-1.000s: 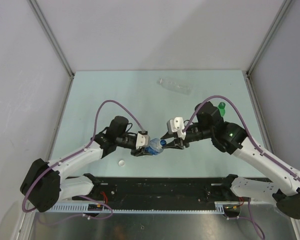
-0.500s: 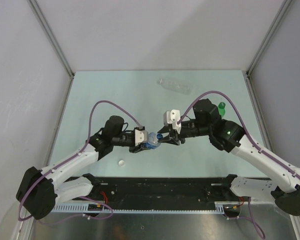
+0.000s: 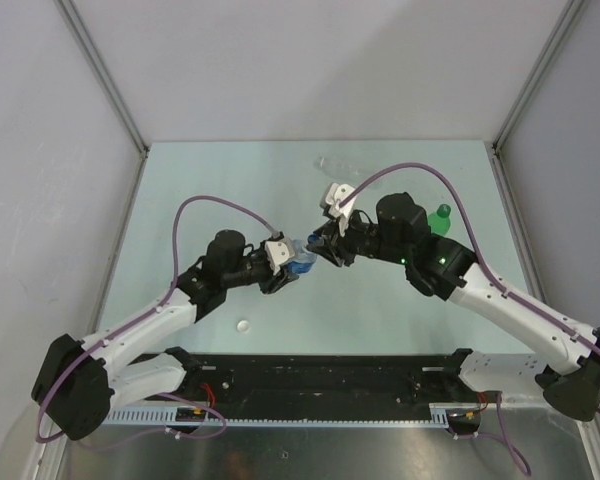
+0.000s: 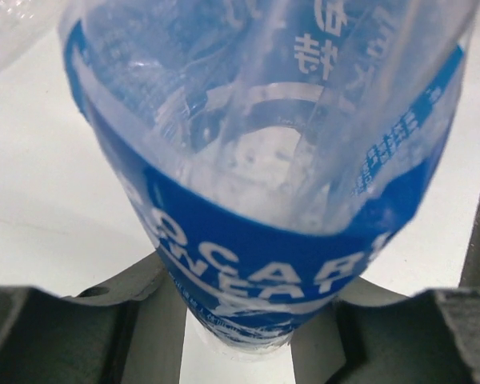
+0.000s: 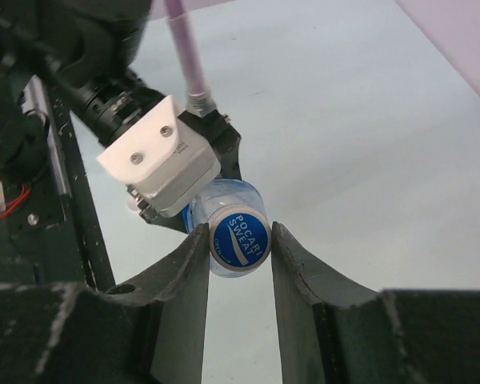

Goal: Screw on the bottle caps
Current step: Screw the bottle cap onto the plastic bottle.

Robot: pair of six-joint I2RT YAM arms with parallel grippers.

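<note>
Top external: three bottles (image 3: 300, 262), one white cap (image 3: 243, 325).

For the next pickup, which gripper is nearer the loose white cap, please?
Left: the left gripper, holding the labelled bottle, is beyond the white cap; the right gripper, on the blue cap, farther.

Left arm (image 3: 145, 322) and right arm (image 3: 515, 305): white shells on the long links, black housings at joints and bases. Purple cable (image 3: 205, 205) looped over the left, second purple cable (image 3: 420, 170) over the right. Small green light (image 3: 442, 263) on a black joint of the right arm. White camera block (image 5: 156, 164) behind the left gripper (image 3: 292, 268): boxy, shows two dark screws on its face. Similar white block (image 3: 335, 194) on the right gripper (image 3: 318, 248). Fingers (image 5: 184, 300) matte dark grey, thick, with curved inner faces and a grainy surface.
</note>
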